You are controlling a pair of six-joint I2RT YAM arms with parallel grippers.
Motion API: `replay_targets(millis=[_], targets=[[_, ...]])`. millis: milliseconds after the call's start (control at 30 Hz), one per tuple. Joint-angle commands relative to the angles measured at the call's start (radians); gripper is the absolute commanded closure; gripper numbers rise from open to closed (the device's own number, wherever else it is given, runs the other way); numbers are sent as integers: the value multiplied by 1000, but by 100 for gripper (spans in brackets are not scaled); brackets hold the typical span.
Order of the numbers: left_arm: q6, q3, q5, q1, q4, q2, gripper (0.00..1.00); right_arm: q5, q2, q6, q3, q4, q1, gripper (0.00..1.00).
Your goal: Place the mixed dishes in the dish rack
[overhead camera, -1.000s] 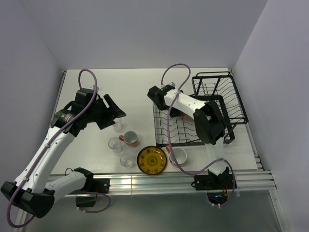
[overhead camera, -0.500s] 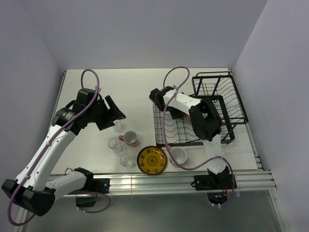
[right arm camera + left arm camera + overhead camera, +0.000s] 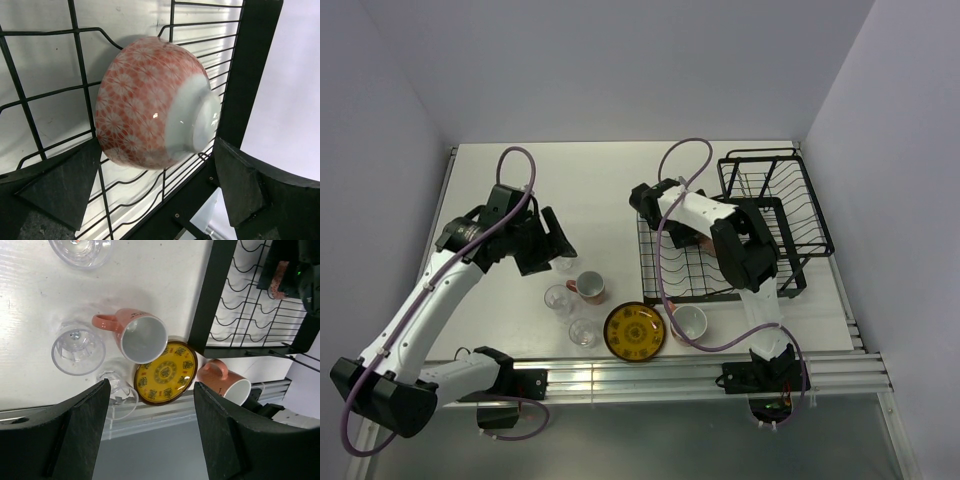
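Inside the dish rack's (image 3: 209, 295) low tray, the pink bowl (image 3: 150, 105) lies tilted on its side against the wires, the right pincer (image 3: 156, 145) spread wide either side of it; the left pincer (image 3: 151, 385) hangs wide open above the counter (image 3: 150, 270), mugs (image 3: 142, 337), glasses (image 3: 77, 347) and yellow plate (image 3: 165, 372)

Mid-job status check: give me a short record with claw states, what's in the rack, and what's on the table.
left claw: open, empty, above the table dishes
right claw: open, one finger on each side of the pink bowl
pink bowl: tilted on the dish rack wires, base showing
on table: mug by glasses; mug by rack; yellow plate; three clear glasses
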Motion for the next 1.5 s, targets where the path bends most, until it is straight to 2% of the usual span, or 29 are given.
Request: replay_targets(millis=[0, 200, 500, 733, 867, 1133, 1467], targets=[[42, 41, -20, -4, -24, 10, 27, 46, -19, 18, 32, -8, 7, 0], [59, 59, -63, -24, -58, 25, 27, 26, -48, 6, 47, 6, 18, 0], [58, 64, -123, -77, -111, 60, 28, -98, -122, -29, 61, 34, 73, 0], [77, 47, -186, -107, -133, 83, 36, -147, -220, 0, 53, 25, 138, 0], [68, 24, -186, -134, -104, 118, 44, -176, -289, 23, 84, -4, 177, 0], [71, 27, -180, -157, -20, 210, 51, -218, -442, 81, 180, -104, 230, 0], [90, -33, -175, -171, 69, 332, 53, -273, -590, 95, 337, -202, 242, 1]])
